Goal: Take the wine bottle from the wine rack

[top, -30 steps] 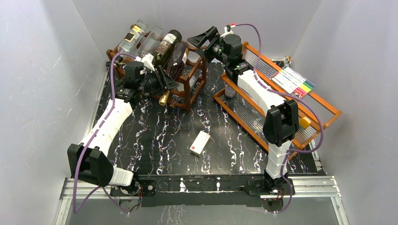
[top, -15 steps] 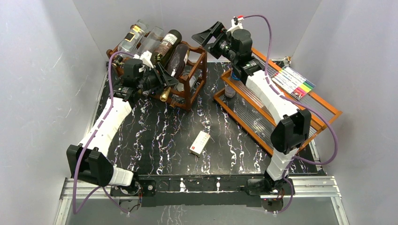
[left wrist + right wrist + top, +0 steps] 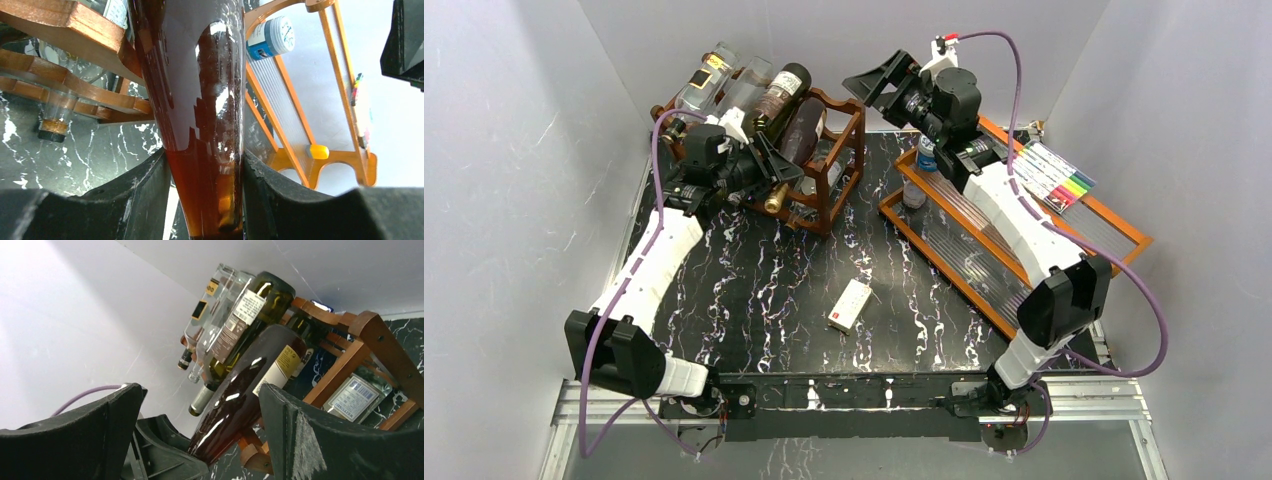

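The dark reddish-brown wine rack (image 3: pixel 836 160) stands at the back left with several bottles lying in it. My left gripper (image 3: pixel 780 168) is shut on the neck of a dark brown wine bottle (image 3: pixel 803 128) that lies slanted on the rack's top tier. In the left wrist view the amber neck (image 3: pixel 205 150) fills the gap between the jaws of my left gripper (image 3: pixel 205 167), with a rack rail (image 3: pixel 75 25) behind. My right gripper (image 3: pixel 880 78) is open and empty, raised above and to the right of the rack. The right wrist view shows the right gripper (image 3: pixel 200 435), the brown bottle (image 3: pixel 250 385) and the rack (image 3: pixel 372 340).
A green bottle (image 3: pixel 782 90) and clear bottles (image 3: pixel 714 72) lie beside the brown one. An orange-brown stepped shelf (image 3: pixel 1124 235) at the right holds coloured markers (image 3: pixel 1052 170), a blue-capped bottle (image 3: pixel 927 150) and a yellow piece (image 3: pixel 1074 262). A white box (image 3: pixel 851 304) lies mid-table.
My right arm has risen and swung to the right, away from the rack, jaws still open. My left gripper, holding the bottle neck, has stayed almost still.
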Robot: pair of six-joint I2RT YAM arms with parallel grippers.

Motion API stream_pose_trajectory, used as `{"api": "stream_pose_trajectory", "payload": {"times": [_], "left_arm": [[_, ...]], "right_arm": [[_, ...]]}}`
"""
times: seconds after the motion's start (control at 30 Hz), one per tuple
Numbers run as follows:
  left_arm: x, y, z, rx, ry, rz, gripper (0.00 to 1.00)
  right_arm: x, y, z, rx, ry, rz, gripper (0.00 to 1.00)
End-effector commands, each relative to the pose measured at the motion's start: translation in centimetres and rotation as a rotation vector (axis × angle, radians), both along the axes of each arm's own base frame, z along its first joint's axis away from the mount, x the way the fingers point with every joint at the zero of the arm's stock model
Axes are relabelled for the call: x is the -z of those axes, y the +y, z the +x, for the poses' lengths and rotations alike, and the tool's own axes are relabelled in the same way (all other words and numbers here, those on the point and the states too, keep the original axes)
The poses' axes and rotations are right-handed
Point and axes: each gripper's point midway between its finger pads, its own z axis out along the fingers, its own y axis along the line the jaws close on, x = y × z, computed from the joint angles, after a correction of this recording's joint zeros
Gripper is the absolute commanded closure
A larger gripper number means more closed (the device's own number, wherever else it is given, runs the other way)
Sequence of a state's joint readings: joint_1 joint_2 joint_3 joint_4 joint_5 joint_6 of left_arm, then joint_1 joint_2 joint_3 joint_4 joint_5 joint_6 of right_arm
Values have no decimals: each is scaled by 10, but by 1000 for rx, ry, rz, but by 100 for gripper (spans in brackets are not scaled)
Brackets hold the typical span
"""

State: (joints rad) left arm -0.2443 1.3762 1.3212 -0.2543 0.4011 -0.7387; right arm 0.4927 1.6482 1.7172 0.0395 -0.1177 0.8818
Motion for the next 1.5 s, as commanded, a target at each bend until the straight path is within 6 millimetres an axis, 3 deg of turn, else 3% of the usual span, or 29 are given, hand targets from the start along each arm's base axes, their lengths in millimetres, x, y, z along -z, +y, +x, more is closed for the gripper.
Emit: {"api": "stream_pose_trajectory", "payload": {"times": [0.0, 0.1, 0.27, 0.4, 0.5, 0.77, 0.93, 1.03, 1.17, 1.37, 1.47], "left_arm": [[-121, 17, -8, -21, -500, -10, 100], [-99, 17, -14, 10, -487, 32, 100], [-80, 16, -18, 46, -494, 66, 100], [-63, 15, -20, 75, -497, 105, 100], [-56, 14, -21, 94, -527, 118, 100], [-38, 13, -19, 140, -541, 171, 100], [-40, 11, -16, 147, -542, 173, 100], [-44, 13, -16, 143, -543, 187, 100], [-47, 13, -16, 145, -550, 192, 100], [-40, 10, -10, 168, -539, 205, 100], [-39, 9, -10, 179, -535, 209, 100]], "right_arm": [[5, 13, 3, -58, -29, -10, 2], [9, 30, 3, -111, -21, -9, 2], [25, 64, 12, -165, 36, -25, 2], [45, 80, 27, -127, 129, -52, 2], [69, 90, 37, -103, 228, -74, 2], [125, 121, 37, -70, 372, -147, 2], [127, 147, 33, -173, 398, -22, 3], [117, 146, 37, -151, 389, 8, 3], [131, 150, 39, -113, 411, -88, 2], [170, 152, 40, -96, 453, -118, 2], [166, 156, 41, -110, 444, -91, 5]]}}
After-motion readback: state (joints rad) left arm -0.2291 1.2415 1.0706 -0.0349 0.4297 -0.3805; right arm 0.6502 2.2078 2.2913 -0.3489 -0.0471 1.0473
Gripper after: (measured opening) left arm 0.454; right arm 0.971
